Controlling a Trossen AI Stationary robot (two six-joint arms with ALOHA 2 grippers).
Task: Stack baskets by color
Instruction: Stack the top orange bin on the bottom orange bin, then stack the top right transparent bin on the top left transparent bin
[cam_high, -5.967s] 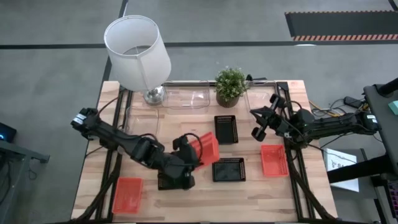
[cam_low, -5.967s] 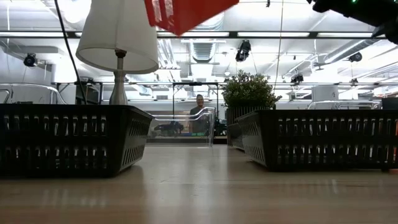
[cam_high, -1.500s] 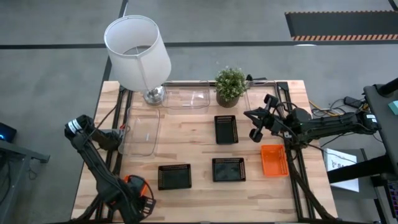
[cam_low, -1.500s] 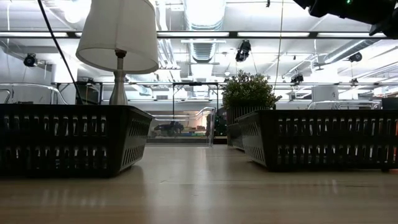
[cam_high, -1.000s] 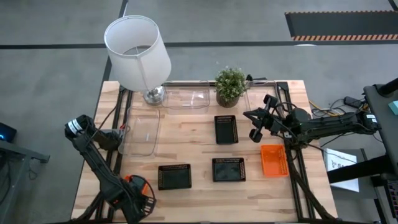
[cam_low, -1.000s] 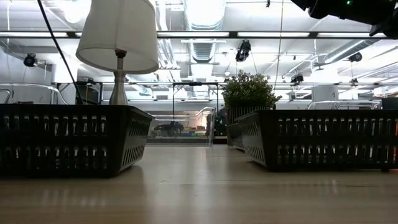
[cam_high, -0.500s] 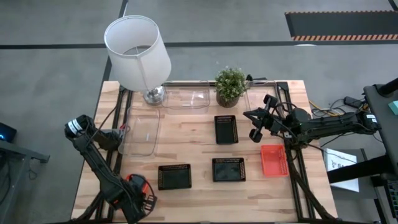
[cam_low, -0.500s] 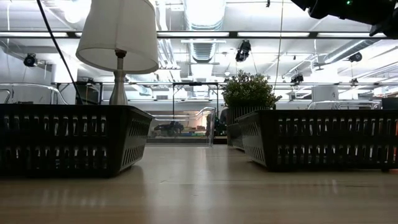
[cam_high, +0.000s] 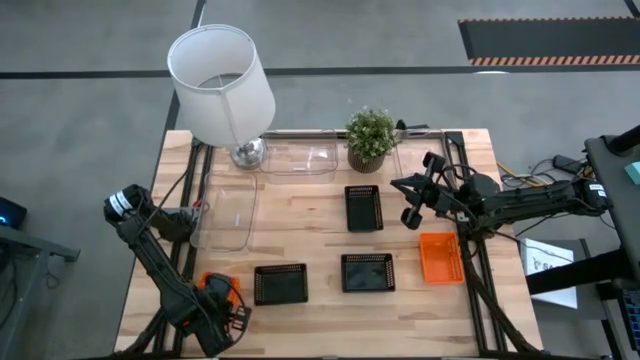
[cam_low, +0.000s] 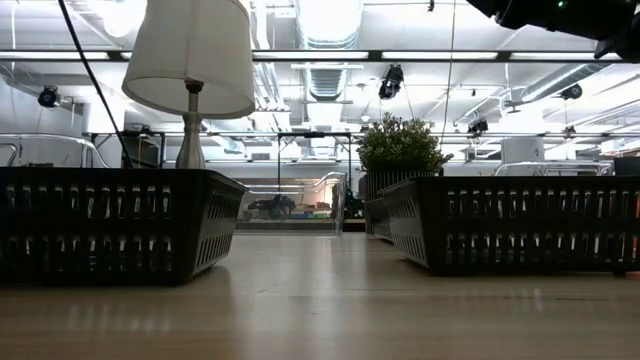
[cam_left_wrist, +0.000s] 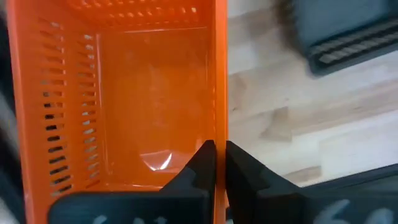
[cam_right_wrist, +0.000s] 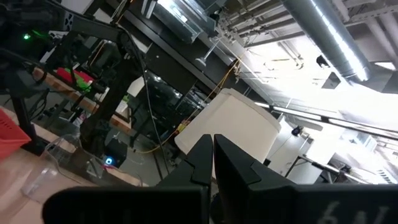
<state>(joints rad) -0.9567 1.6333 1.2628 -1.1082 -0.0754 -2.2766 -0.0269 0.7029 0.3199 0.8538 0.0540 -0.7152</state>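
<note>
A red-orange basket lies at the table's near left corner. My left gripper points down over it and is shut on its wall. A second red-orange basket lies near the right edge. Three black baskets rest on their bottoms in the middle. Two clear baskets rest at the far left. My right gripper hangs shut and bare above the table's right side, pointing slightly upward. My left gripper pinches one long side wall of the red-orange basket. One finger is inside the basket and the other is outside. The fingers come from above, pointing down. The basket lies level and open side up; whether it is off the table does not show.
A white lamp and a potted plant stand at the far edge. The table's near edge runs close by the left gripper. In the low view two black baskets flank bare wood in the middle.
My left wrist has travelled across and down to the near left corner, turning a lot. More of the red-orange basket now shows on its far side.
</note>
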